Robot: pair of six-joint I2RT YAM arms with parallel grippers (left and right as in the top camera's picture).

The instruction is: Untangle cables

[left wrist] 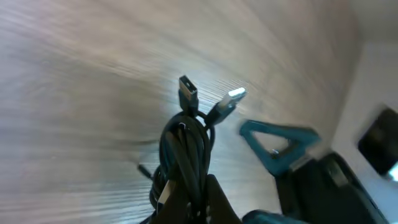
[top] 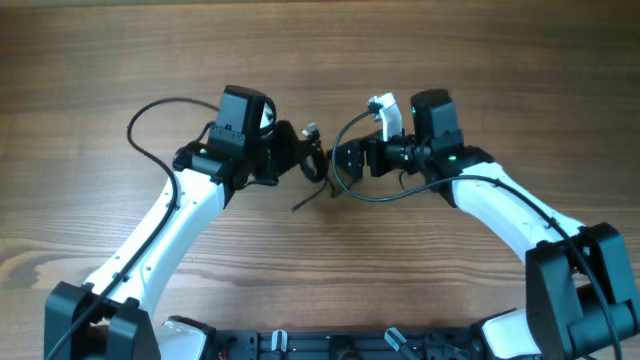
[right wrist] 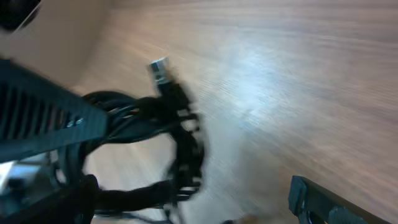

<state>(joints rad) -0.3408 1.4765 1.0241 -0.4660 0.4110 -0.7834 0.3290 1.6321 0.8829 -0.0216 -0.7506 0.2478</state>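
Observation:
The cables (top: pixel 318 168) form a small black bundle held above the table's middle, between the two arms. My left gripper (top: pixel 300 160) is shut on the bundle. In the left wrist view the cables (left wrist: pixel 185 155) rise from between the fingers (left wrist: pixel 217 199), and two USB plugs (left wrist: pixel 188 93) stick up at the top. A loose cable end (top: pixel 306 203) hangs toward the table. My right gripper (top: pixel 342 160) stands wide open right beside the bundle. In the right wrist view the cables (right wrist: pixel 180 146), blurred, with one plug (right wrist: pixel 160 67), lie between its spread jaws, and only one finger (right wrist: pixel 323 202) shows clearly.
The wooden table (top: pixel 320 60) stretches all around. Thick black arm cables (top: pixel 375 195) loop out at the left (top: pixel 150 115) and under the right wrist. The arms' bases (top: pixel 300 345) line the near edge. The right gripper's teal finger (left wrist: pixel 273 140) shows close by in the left wrist view.

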